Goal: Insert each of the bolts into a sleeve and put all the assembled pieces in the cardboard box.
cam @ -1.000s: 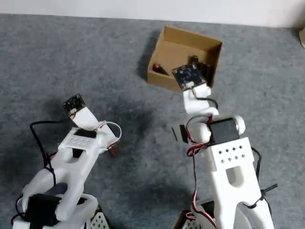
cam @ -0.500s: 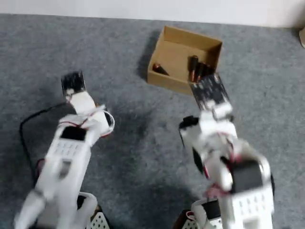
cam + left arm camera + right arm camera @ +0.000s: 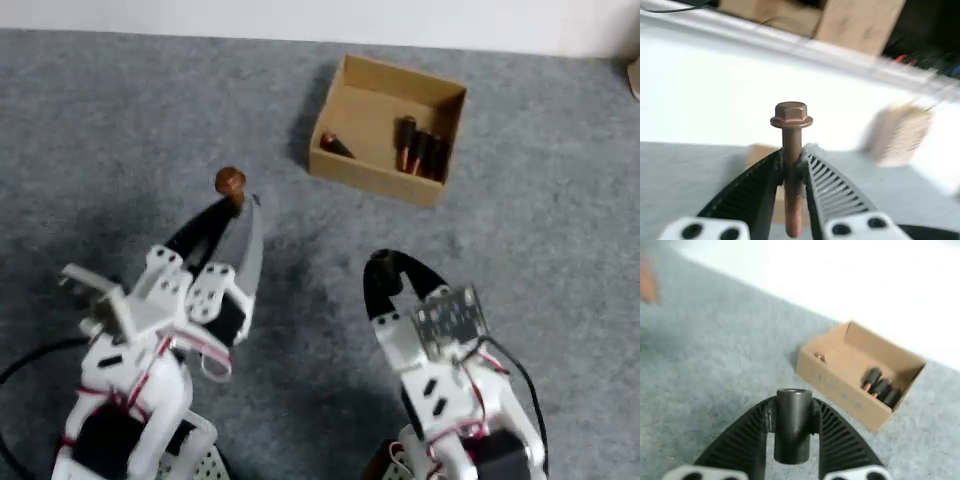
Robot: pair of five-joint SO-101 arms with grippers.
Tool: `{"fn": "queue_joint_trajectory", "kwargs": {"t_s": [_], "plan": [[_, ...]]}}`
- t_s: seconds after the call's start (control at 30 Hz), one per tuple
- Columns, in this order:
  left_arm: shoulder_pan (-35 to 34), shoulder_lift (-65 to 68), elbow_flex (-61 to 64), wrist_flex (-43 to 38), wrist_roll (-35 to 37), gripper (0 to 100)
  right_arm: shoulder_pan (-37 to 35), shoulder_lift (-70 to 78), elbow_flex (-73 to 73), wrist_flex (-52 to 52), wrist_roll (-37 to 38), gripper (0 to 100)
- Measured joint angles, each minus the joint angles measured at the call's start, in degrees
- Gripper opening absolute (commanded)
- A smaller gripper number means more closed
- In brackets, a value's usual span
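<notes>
Bolt: copper-coloured, with a flanged hex head. It stood upright, head uppermost. Your left gripper was clenched on it on the upper shank. The head and neck stood clear of the fingertips, and the plain end stuck out below them. It was held in the air over the grey mat, well apart from the box.

Sleeve: a short dark tube, upright with the bore facing up. Your right gripper pinched it across the body. From the high view, your two arms were side by side and apart, and neither was over the box.

Handling, as judged: both parts looked like rigid metal, small and light for these arms. Both looked smooth, so either could swivel in the ribbed pads if pushed off-axis. The bolt's entering end stuck out free below the jaws. A hold nearer the head would probably free more shank for the bore. The grip across the sleeve's wall left its mouth open, which looked right.

Cardboard box: open-topped, beyond both grippers. Three finished pieces lay side by side toward one end. A further piece lay by the opposite wall.
</notes>
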Motion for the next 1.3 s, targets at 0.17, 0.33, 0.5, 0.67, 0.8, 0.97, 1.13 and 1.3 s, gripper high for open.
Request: {"fn": "queue_joint_trajectory", "kwargs": {"t_s": [0.17, 0.33, 0.5, 0.67, 0.8, 0.97, 1.13, 1.3], "plan": [[7.38, -2.46, 0.0, -0.62, 9.58, 1, -4.66, -0.88, 0.62, -3.96, -2.99, 0.4], [9.85, -3.6, 0.0, -2.37, 15.03, 1, -7.47, -1.05, 4.84, -4.31, -3.78, 0.4], [15.65, -3.16, 0.0, -2.81, 17.14, 1, -7.74, -1.05, 7.65, -6.68, -3.87, 0.4], [20.31, -3.78, 2.2, -2.81, 17.23, 1, -7.74, -1.05, 7.82, -6.68, -3.87, 0.4], [20.57, -3.08, 5.54, -3.96, 17.32, 1, -7.91, -1.05, 7.82, -6.68, -3.87, 0.4], [19.25, -3.08, 6.68, -7.38, 17.49, 1, -8.0, -1.05, 7.82, -8.26, -3.87, 0.4], [10.64, -3.08, 6.68, -10.73, 24.79, 1, -8.0, -1.05, 7.82, -14.51, -3.87, 0.4], [6.95, -3.08, 6.68, -11.43, 26.29, 1, -8.26, -1.05, 7.82, -17.67, -3.87, 0.4]]}}
